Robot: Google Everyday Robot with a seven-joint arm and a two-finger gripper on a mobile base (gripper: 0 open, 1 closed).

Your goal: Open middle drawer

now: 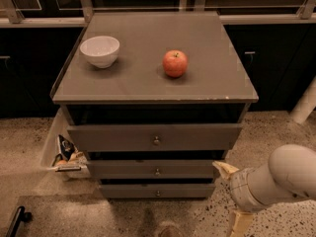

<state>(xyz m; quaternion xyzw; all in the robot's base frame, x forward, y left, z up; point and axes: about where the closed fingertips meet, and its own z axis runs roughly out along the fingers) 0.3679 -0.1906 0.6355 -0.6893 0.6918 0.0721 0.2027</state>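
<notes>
The grey cabinet (148, 83) has three drawers. The middle drawer (123, 169) is the low wide front with a small round knob (157, 172), under the taller top front (113, 137) and above the bottom front (128, 190). None of its inside shows. My gripper (232, 196) is at the lower right, by the middle drawer's right end and to the right of the knob. Its cream fingers are spread apart and hold nothing. The upper fingertip (223, 168) is close to the drawer's right corner, and the lower one (240, 223) hangs near the floor.
A white bowl (99, 50) and a red apple (175, 63) sit on the cabinet top. A white bin with packets (63, 154) stands on the floor at the cabinet's left. A black object (17, 218) lies at the lower left. Dark cupboards run behind.
</notes>
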